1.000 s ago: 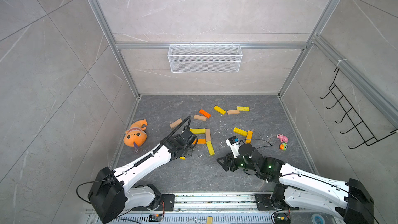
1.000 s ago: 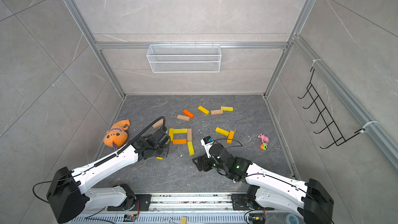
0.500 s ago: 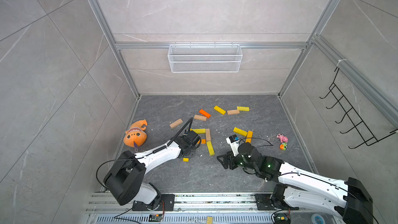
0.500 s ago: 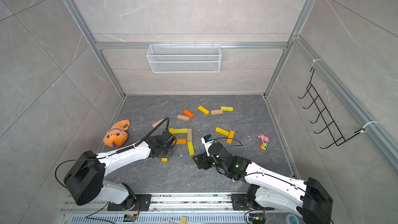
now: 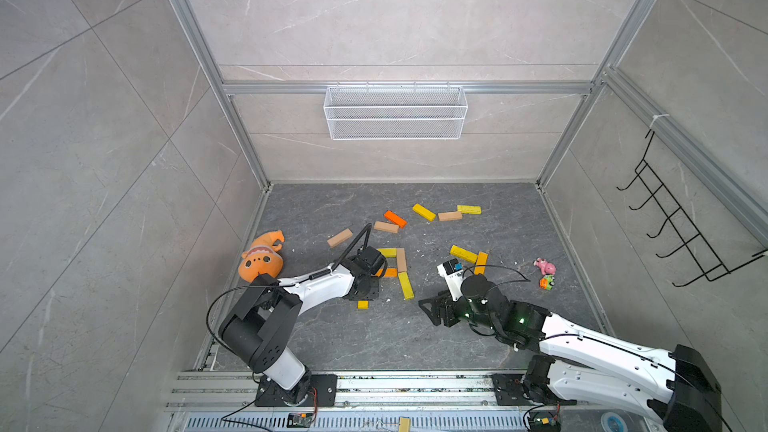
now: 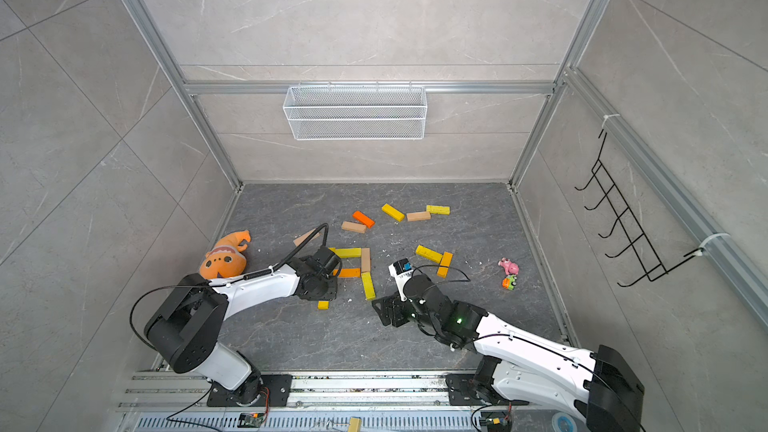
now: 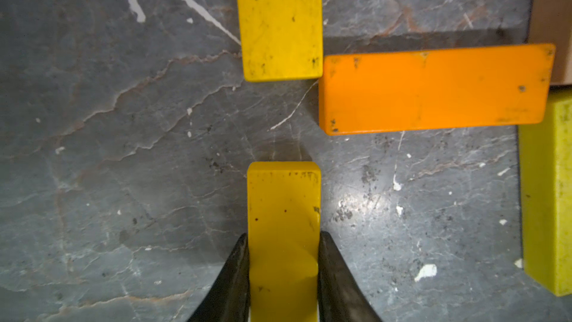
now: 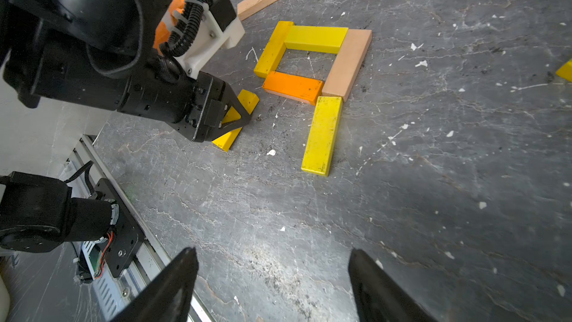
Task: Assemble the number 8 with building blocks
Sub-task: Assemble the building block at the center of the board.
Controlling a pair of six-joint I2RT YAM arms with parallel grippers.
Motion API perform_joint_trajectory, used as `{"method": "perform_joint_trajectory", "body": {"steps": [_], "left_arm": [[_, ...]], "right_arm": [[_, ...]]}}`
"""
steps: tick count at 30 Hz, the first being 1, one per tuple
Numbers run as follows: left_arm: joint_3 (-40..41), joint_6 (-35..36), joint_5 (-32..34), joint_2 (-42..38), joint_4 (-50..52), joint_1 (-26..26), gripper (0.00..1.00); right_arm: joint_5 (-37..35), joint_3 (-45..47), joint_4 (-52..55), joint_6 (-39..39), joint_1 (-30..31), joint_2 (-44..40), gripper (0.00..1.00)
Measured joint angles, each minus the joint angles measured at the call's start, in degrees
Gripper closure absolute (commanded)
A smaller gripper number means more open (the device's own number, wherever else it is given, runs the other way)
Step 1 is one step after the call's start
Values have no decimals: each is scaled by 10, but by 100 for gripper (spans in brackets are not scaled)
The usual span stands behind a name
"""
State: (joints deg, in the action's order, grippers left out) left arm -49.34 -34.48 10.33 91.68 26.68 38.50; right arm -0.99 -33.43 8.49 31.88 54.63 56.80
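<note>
Lying at the far left of the bench [image 5: 374, 342], an orange plush toy [image 5: 261, 257] sits well apart from the work. Next comes the left end effector [image 7: 283, 236], pinching a yellow block [image 7: 283, 199] by its long sides, low at the bench. The block is in line with the left yellow bar [image 7: 280, 23] of the half-built figure, with a bare gap between them. An orange bar [image 7: 433, 88] ends just beside that gap. In both top views the left arm [image 5: 320, 284] hides that side of the figure. A yellow top bar [image 5: 386, 252], tan bar [image 5: 401, 259] and lower yellow bar [image 5: 406, 285] make up the rest. The right end effector [image 8: 272, 252] hangs nearby, spread and empty. Loose blocks [image 5: 424, 212] lie scattered behind, and a pink toy [image 5: 545, 266] sits far right.
</note>
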Motion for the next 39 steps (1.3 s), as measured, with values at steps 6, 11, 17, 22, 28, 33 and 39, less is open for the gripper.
{"method": "perform_joint_trajectory", "body": {"steps": [6, 11, 17, 22, 28, 33, 39], "left_arm": [[-19, 8, 0, 18, -3, -7, 72], [-30, 15, 1, 30, -3, -13, 72], [-33, 15, 0, 33, -7, -14, 72], [-18, 13, 0, 26, -21, -14, 72], [-1, 12, 0, 7, -14, -14, 72], [-1, 12, 1, 7, -14, -14, 72], [-1, 12, 1, 6, -14, -14, 72]], "right_arm": [[-3, 0, 7, 0, 0, -4, 20], [-5, 0, 7, 0, 0, -4, 20], [-10, 0, 7, 0, 0, -8, 20], [-12, 0, 8, 0, 0, -8, 20], [-12, 0, 8, 0, 0, -7, 20], [-14, -2, 7, 0, 0, 6, 20], [-23, -19, 11, -2, 0, 21, 20]]}}
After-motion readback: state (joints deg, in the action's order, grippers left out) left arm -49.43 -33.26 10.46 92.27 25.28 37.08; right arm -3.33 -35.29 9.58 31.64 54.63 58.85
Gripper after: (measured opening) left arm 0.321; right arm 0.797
